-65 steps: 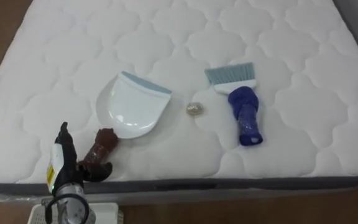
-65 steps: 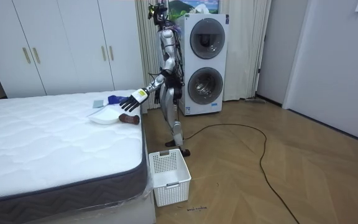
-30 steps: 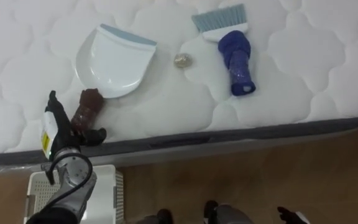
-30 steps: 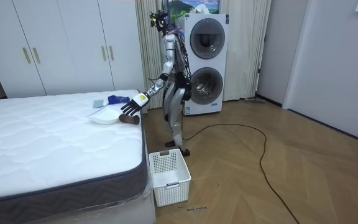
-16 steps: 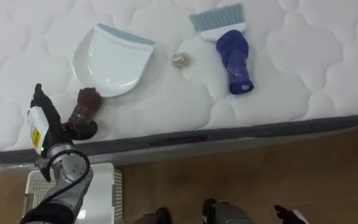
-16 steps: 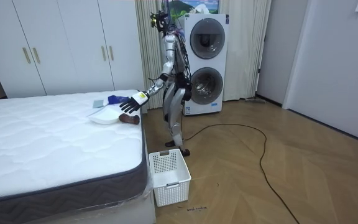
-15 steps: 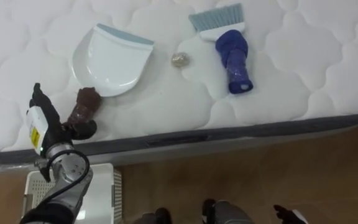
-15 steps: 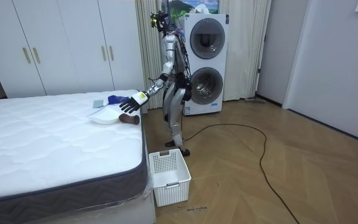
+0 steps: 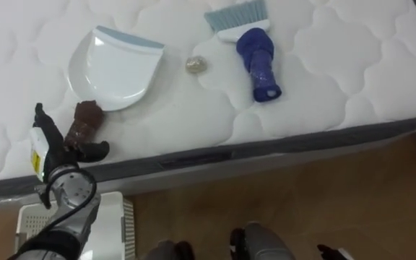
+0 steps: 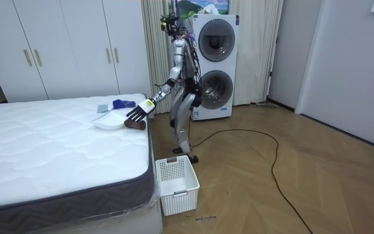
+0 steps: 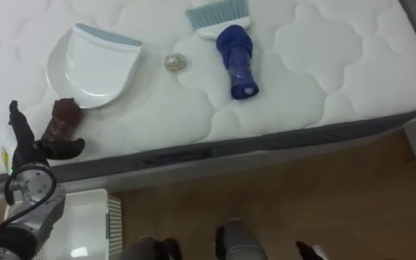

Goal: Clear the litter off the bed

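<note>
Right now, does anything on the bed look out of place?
Yes: a small crumpled scrap lies loose on the mattress between the white dustpan and the blue brush, touching neither. The left hand is open beside the dustpan's brown handle.

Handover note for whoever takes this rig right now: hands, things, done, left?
Left hand open, thumb and fingers either side of the brown handle of the dustpan, not closed on it.
The dustpan, the blue brush and a small crumpled scrap between them lie on the mattress.
Done: nothing swept yet.
Left: grip the handle, take the brush, sweep the scrap in; probably empty it into the white basket.
</note>
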`<state>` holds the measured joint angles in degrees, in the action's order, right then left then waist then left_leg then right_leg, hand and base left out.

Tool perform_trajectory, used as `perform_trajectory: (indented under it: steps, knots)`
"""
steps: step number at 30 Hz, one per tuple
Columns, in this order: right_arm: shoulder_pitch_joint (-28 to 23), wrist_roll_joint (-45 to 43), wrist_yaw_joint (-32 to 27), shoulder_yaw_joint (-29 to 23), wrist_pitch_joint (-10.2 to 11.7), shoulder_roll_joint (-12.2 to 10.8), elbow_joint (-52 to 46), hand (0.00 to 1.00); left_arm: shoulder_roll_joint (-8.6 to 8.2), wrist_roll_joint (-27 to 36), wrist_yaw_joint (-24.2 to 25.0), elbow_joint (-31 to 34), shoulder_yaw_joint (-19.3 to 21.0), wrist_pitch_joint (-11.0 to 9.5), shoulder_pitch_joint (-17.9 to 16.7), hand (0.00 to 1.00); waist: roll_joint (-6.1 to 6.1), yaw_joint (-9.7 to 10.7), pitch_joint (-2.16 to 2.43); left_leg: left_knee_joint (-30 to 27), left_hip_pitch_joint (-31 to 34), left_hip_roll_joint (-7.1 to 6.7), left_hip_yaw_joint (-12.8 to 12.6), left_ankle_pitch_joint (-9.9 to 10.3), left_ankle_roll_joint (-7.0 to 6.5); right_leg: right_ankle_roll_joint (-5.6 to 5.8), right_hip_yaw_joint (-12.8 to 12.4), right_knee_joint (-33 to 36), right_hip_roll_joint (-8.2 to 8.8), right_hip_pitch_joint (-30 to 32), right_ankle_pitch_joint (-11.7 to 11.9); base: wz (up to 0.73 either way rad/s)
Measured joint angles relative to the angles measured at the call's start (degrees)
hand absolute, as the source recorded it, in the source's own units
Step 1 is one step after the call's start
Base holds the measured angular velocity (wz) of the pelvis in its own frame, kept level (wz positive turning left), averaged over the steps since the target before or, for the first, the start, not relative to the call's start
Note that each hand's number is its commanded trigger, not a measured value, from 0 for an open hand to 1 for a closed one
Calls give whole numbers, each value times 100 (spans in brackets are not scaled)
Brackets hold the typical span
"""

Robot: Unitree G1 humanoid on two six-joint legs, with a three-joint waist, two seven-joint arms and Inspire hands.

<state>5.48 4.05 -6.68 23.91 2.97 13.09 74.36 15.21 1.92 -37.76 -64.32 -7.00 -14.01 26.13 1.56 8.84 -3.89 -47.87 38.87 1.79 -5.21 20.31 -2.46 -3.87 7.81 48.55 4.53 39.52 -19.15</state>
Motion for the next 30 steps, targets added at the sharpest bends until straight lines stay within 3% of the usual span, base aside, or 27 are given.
perform_trajectory:
  steps: [6, 16, 19, 20, 21, 22, 24, 25, 27, 30]
  knots:
    - [-40, -1, 61, 84, -21, 43, -14, 0, 247, 267, 18, -105, -64, 0, 330, 0, -25, 205, -12, -323, 379, 87, -30, 51, -1, -30, -13, 265, -31, 369, -19, -3]
    - [17, -59, 181, 184, -138, 36, -20, 0, 254, 514, 369, -233, -272, 13, 354, 0, -49, 365, -36, -566, 607, 189, -219, 152, 22, -65, -222, 557, -122, 744, -51, -11]
    - [15, -59, 190, 184, -137, 32, -19, 0, 337, 512, 436, -363, -274, 15, 407, 0, -41, 371, -41, -626, 647, 250, -218, 175, 39, -93, -210, 573, -165, 769, -48, -5]
    - [16, -57, 186, 182, -141, 36, -19, 0, 379, 504, 478, -410, -282, 20, 436, 5, -38, 371, -43, -654, 654, 260, -211, 194, 53, -103, -202, 588, -176, 769, -51, 0]
    - [18, -41, 186, 182, -158, 44, -21, 0, 406, 517, 490, -525, -360, 28, 506, 19, -33, 366, -47, -688, 658, 272, -209, 213, 53, -116, -198, 621, -177, 771, -65, 0]
    - [26, -23, 187, 182, -167, 45, -22, 0, 419, 530, 504, -568, -393, 39, 540, 49, -29, 365, -49, -698, 664, 275, -208, 218, 53, -117, -198, 632, -177, 776, -69, 0]
    - [38, 21, 193, 184, -181, 59, -85, 0, 474, 545, 610, -684, -509, 119, 708, 65, 9, 353, -65, -740, 749, 282, -194, 228, 70, -119, -180, 649, -177, 845, -68, 0]
    - [51, 21, 195, 183, -183, 58, -85, 0, 489, 549, 622, -695, -515, 143, 740, 84, 22, 353, -73, -758, 770, 284, -187, 229, 68, -119, -173, 661, -176, 860, -68, 3]
    - [83, 21, 214, 183, -206, 63, -87, 0, 575, 546, 699, -760, -630, 261, 830, 97, 60, 351, -86, -779, 822, 274, -177, 228, 66, -119, -163, 684, -163, 899, -69, 4]
    - [88, 21, 250, 179, -322, 88, -97, 0, 685, 547, 774, -760, -639, 380, 895, 100, 140, 333, -90, -778, 854, 243, -183, 219, 43, -114, -162, 721, -120, 943, -82, 5]
